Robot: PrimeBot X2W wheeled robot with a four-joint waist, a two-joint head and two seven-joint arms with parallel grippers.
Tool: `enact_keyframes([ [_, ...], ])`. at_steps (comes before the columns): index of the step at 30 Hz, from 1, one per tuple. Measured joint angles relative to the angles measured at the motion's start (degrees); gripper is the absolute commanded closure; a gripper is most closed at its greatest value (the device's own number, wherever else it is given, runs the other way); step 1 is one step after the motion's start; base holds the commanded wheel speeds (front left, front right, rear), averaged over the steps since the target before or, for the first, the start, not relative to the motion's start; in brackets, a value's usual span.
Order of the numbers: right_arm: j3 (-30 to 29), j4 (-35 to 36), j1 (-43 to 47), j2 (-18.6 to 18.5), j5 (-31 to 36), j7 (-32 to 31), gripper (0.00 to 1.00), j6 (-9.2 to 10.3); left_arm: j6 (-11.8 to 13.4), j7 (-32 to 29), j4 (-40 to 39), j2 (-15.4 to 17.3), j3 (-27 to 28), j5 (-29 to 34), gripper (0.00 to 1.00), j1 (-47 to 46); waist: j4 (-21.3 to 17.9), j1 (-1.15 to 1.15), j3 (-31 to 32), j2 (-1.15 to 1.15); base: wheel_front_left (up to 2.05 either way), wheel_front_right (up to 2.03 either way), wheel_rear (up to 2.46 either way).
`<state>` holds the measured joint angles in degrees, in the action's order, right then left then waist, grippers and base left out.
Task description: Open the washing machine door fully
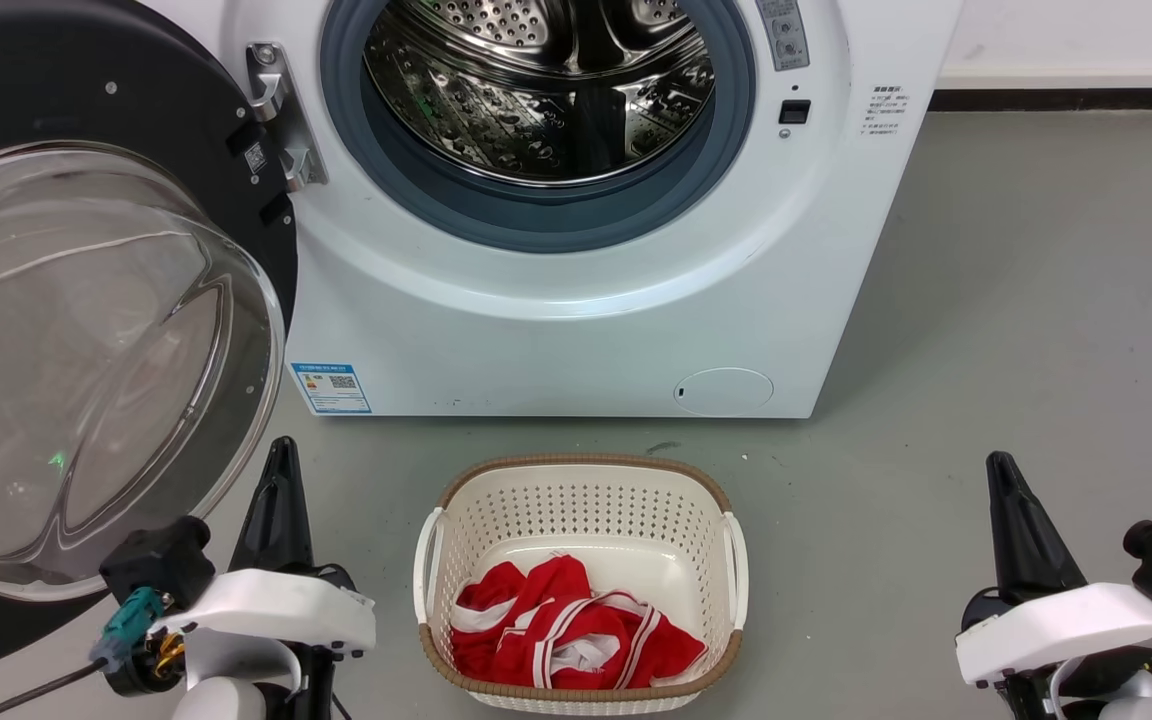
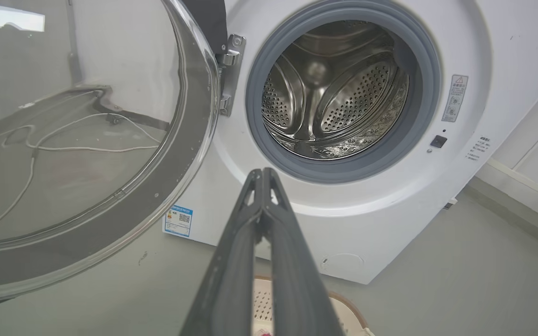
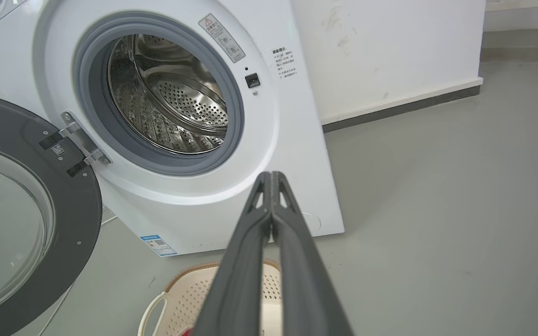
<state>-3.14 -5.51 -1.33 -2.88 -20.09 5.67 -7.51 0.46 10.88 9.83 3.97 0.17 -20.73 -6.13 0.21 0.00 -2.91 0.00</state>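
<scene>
The round glossy black door (image 1: 191, 120) is swung open, left of the left gripper (image 1: 283, 452); that and the right gripper (image 1: 999, 465) are pressed closed. Ahead, the white boxy washing machine (image 1: 556, 345) carries a blue label (image 1: 332, 388), its print unreadable.

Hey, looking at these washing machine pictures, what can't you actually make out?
- The door: its left side is cut off by the head view's left edge.
- The blue sticker: its print is too small to read in the head view.
- The basket: in the right wrist view it is partly behind the right gripper and cut by the bottom edge.
- Anything under the red clothes: covered in the head view.
</scene>
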Motion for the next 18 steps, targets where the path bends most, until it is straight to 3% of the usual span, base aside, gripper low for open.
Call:
enact_keyframes([
  [18, -0.7, -2.0, -1.0, 0.0, -17.5, -2.8, 1.00, 0.00, -1.9, -4.1, 0.9, -0.3, 1.3, -17.3, 1.00, 0.0, 0.0, 0.00, 0.4, 0.00, 0.00, 0.00, 0.00],
])
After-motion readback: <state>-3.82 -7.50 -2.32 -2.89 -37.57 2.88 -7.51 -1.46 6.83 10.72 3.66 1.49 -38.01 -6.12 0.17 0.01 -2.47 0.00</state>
